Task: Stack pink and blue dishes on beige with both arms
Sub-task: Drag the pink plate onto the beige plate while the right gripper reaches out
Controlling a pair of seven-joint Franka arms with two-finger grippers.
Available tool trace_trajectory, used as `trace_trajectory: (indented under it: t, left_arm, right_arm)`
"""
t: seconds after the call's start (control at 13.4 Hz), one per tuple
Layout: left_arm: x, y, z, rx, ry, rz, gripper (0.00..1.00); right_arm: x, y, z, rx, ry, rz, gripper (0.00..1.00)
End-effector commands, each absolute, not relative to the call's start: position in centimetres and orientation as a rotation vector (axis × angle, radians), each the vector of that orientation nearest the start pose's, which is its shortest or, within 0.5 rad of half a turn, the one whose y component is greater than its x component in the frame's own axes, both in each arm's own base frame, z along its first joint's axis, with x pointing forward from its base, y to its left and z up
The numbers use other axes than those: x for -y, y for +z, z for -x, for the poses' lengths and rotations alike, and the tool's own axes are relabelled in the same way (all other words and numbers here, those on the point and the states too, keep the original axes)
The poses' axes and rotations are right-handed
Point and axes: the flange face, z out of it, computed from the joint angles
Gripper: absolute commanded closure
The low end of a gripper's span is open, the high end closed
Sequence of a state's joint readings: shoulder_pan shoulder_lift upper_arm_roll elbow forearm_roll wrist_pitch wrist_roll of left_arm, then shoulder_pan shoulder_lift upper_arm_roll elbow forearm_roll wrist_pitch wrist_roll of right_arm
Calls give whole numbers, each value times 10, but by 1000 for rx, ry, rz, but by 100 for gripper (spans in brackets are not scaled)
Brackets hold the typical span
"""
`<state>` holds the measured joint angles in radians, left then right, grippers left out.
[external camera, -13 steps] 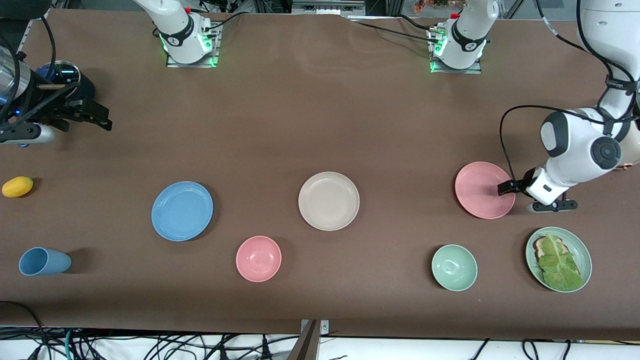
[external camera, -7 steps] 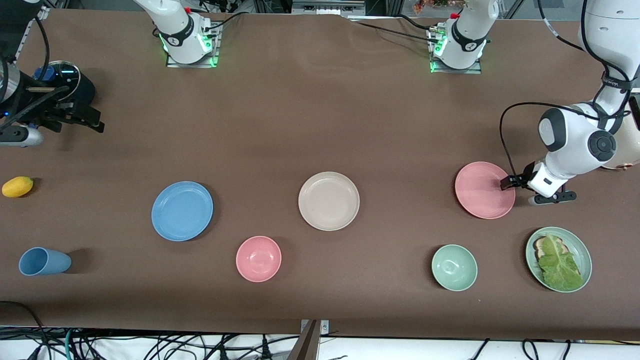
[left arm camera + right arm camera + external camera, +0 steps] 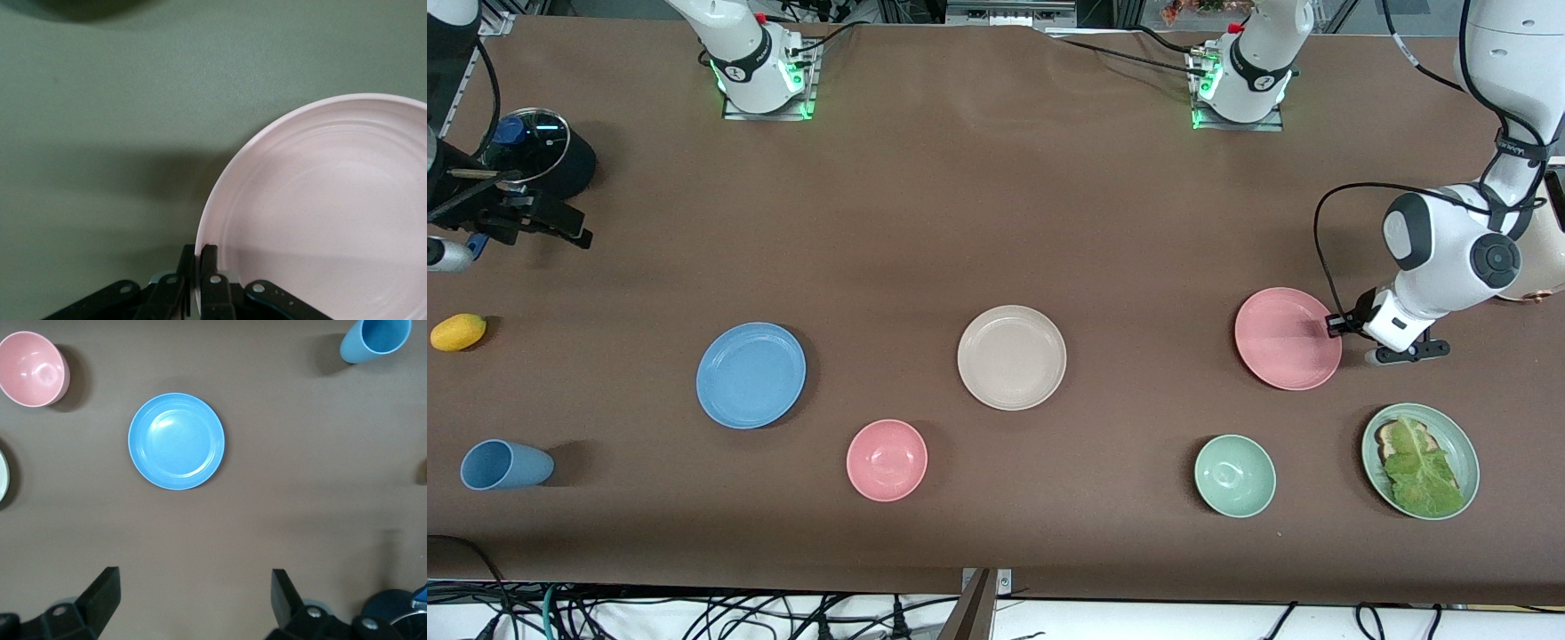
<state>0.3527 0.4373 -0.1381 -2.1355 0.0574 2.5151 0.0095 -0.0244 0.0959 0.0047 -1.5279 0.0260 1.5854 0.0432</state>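
The pale pink plate (image 3: pixel 1288 338) (image 3: pixel 320 213) lies on the table toward the left arm's end. My left gripper (image 3: pixel 1334 322) (image 3: pixel 199 257) is low at the plate's edge, shut on its rim with one finger on each side. The light blue plate (image 3: pixel 751 374) (image 3: pixel 176 441) lies toward the right arm's end. The beige plate (image 3: pixel 1011 356) sits flat between the two, with nothing on it. My right gripper (image 3: pixel 574 233) (image 3: pixel 193 593) hangs open and holds nothing, high over bare table by the right arm's end.
A pink bowl (image 3: pixel 887 460) (image 3: pixel 32 368) and a blue cup (image 3: pixel 503 464) (image 3: pixel 375 339) are nearer the camera than the blue plate. A green bowl (image 3: pixel 1234 476) and a green plate (image 3: pixel 1368 458) with lettuce are nearer than the pink plate. A yellow fruit (image 3: pixel 458 332) and a black lidded pot (image 3: pixel 538 142) stand at the right arm's end.
My left gripper has moved down onto the pink plate's rim. My right gripper has drifted farther toward the right arm's end of the table.
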Motion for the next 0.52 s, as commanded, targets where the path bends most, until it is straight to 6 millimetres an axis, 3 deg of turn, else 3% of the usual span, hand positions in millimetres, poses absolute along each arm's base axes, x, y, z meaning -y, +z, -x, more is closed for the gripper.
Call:
trace_trajectory:
  t: [0.0,0.22,0.3,0.45]
  left_arm:
    - [-100,221,-576,319,169,3154,100]
    - [-73,279,-594,306,227,3151,100]
    - [-64,302,-596,314,265,3145,100]
    - [-28,335,-601,337,345,3138,100]
  right_arm:
    - [14,572,-601,-105,93,3114,0]
    - [13,550,-616,-32,76,3107,0]
    - [13,534,-624,-22,85,3113,0]
    - [9,513,-634,2,95,3119,0]
